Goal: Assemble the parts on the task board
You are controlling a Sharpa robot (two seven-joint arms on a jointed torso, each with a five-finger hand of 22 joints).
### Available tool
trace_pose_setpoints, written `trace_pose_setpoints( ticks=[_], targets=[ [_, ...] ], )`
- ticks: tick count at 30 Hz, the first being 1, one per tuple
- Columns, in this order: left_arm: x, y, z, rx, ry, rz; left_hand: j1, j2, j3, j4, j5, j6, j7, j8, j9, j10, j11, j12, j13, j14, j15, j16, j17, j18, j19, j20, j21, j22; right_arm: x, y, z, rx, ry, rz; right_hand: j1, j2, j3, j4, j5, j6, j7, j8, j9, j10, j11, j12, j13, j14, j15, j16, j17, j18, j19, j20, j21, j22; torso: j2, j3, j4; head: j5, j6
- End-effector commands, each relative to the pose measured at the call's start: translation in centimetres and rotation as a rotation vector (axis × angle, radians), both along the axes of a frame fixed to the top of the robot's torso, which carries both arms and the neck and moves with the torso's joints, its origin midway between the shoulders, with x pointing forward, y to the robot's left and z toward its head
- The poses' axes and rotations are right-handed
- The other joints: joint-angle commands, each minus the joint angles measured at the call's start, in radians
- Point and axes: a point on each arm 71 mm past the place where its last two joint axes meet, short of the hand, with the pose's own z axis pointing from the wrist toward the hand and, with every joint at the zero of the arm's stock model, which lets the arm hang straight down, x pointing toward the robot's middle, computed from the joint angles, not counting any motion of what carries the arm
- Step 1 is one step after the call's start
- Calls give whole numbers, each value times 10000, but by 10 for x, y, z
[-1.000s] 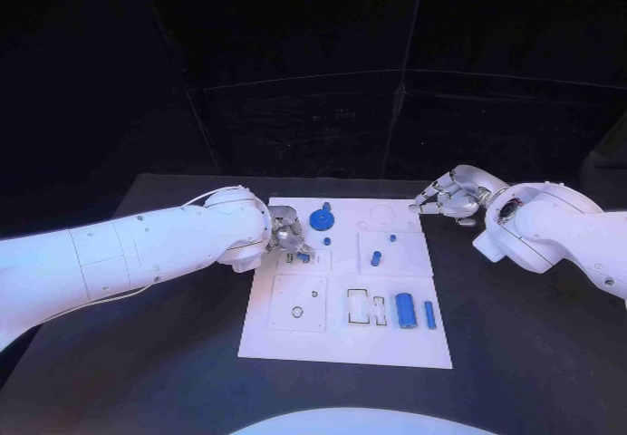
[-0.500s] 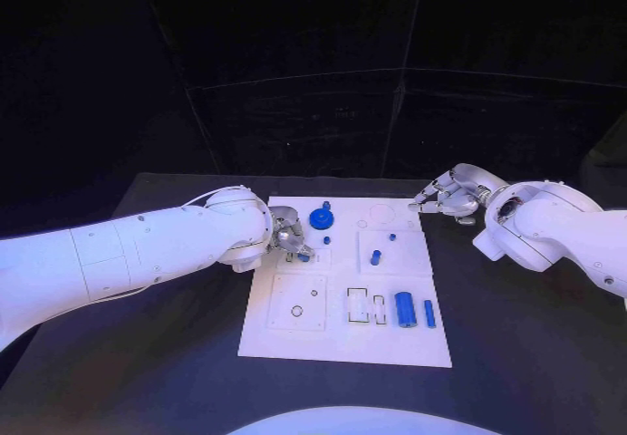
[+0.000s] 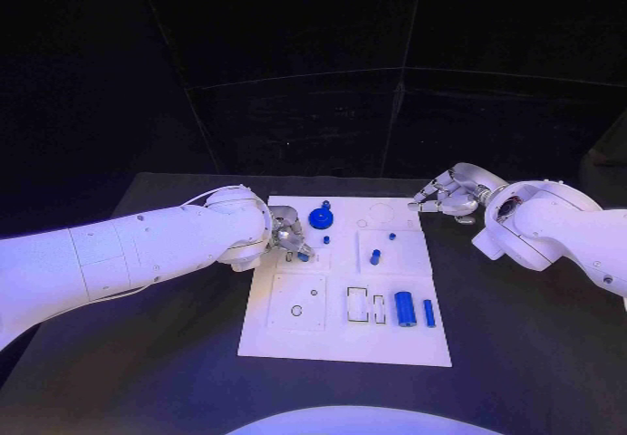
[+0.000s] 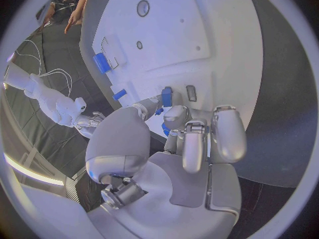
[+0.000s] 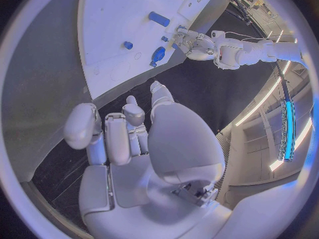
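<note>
On the black surface (image 3: 157, 362) (dark room behind) lies the white task board (image 3: 342, 340); left robot hand (image 3: 287, 237) pinches a small blue part (image 4: 167, 96), right robot hand (image 3: 451, 199) curled closed, holding nothing.

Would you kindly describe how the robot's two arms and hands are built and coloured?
Both arms are smooth, rounded white shells; a thin pale cable loops over the left arm. The left hand and right hand are silver metal, with pale padded fingers.
</note>
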Motion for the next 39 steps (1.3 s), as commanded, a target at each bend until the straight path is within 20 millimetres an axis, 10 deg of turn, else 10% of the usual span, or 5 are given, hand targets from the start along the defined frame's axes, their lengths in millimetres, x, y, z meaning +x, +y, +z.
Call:
trace_pose_setpoints(
  ticks=[1, 30, 35, 39],
  targets=[
    [-1, 0, -2, 153, 148, -150, -203, 12, -353, 200, -53, 73, 23, 60, -5, 28, 4, 62, -6, 1075, -67, 62, 2635, -171, 54, -19, 27, 13, 0, 1, 2, 27, -107, 103, 42, 77, -62, 16, -4, -19, -41, 62, -4, -22, -31, -55, -19, 331, -75, -67, -20, 87, -42, -65, -58, -25, 1, -1, -4, -6, -11],
    [2, 1, -2, 80, -31, 48, -1147, 143, -2540, 1471, -48, 244, -27, 140, 57, 149, -34, 271, 146, 1075, -100, 62, 2635, -206, 153, -56, 110, 249, 1, 1, 2, 46, -162, 85, 19, 77, -106, 54, -16, -32, -39, 77, -6, -41, -31, -72, -46, 328, -77, -88, -39, 91, -49, -70, -79, -53, -5, -2, 3, -35, -22],
    [1, 1, -1, 14, -78, 101, -1138, 232, -3521, 1968, -1131, 265, -52, 151, 73, 176, -65, 314, 175, 1075, -124, 62, 2635, -218, 184, -81, 133, 327, 1, 0, 2, 37, -148, 68, 32, 51, -163, 70, -85, -62, -38, 89, -13, -53, -30, -79, -68, 327, -78, -108, -53, 93, -51, -75, -99, -75, -5, -6, 2, -38, -18],
    [1, 1, -1, -36, -99, 128, -1098, 238, -3910, 2179, -1334, 271, -62, 157, 80, 189, -59, 332, 189, 1075, -128, 62, 2635, -221, 196, -87, 143, 360, 1, 0, 2, 30, -144, 50, 38, 47, -225, 100, -214, -93, -35, 106, -18, -52, -27, -71, -78, 330, -78, -124, -59, 92, -46, -77, -114, -85, -8, -4, 3, -42, -8]
  ],
)
